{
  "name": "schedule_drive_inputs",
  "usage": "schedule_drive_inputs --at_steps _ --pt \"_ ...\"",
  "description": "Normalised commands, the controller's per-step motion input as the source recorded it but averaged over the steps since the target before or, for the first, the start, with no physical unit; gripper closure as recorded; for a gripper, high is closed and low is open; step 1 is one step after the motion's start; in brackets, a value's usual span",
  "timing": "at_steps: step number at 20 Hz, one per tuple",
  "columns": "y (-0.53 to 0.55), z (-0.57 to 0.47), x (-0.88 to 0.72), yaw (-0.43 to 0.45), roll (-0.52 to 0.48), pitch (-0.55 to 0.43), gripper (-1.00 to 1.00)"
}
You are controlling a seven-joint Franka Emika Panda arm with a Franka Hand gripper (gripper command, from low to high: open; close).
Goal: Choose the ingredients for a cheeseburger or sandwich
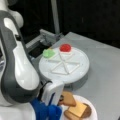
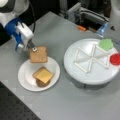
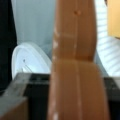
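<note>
White arm entering from upper left in a front view, blue-collared wrist angled down toward frame right. Gripper (image 2: 33,49) at left of frame, jaws closed on toast slice (image 2: 38,54) edge.

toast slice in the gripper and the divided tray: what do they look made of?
Toast slice, held in the gripper: probably rigid plastic, speckled tan matte face, stays flat when gripped by its edge. Divided tray: likely molded white plastic, smooth with slight sheen and raised ribs.
</note>
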Motion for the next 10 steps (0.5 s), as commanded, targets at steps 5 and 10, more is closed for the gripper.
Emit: schedule_drive_inputs --at_steps 5,10 --pt "-0.15 -0.16 0.39 0.129 0.205 -0.155 1.0" --pt "-0.15 -0.24 0.35 0.088 0.15 -0.15 1.0"
